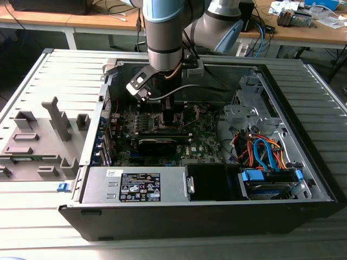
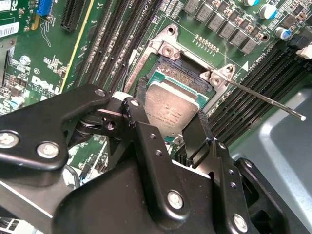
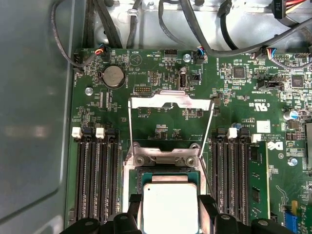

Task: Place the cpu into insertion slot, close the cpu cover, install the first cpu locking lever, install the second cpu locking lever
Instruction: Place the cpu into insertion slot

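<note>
The cpu (image 2: 176,108), a square chip with a silver top, sits between my gripper's (image 2: 170,111) two black fingers (image 2: 141,92), which press on its opposite edges. It is right over the insertion slot (image 2: 171,69), whose dark contact field and silver rim show beyond the chip; I cannot tell whether it is seated. In the first wrist view the cpu (image 3: 169,207) lies in front of the hinge, and the cpu cover (image 3: 170,100) is swung open behind it. A thin locking lever (image 2: 265,100) sticks out, unlatched. In the exterior view my gripper (image 1: 171,116) reaches down into the open computer case.
Memory slots (image 3: 95,170) flank the socket on both sides. A long black card (image 1: 162,143) lies across the motherboard near the gripper. The case walls (image 1: 179,214), the power supply (image 1: 135,184) and bundled cables (image 1: 265,151) crowd the space around.
</note>
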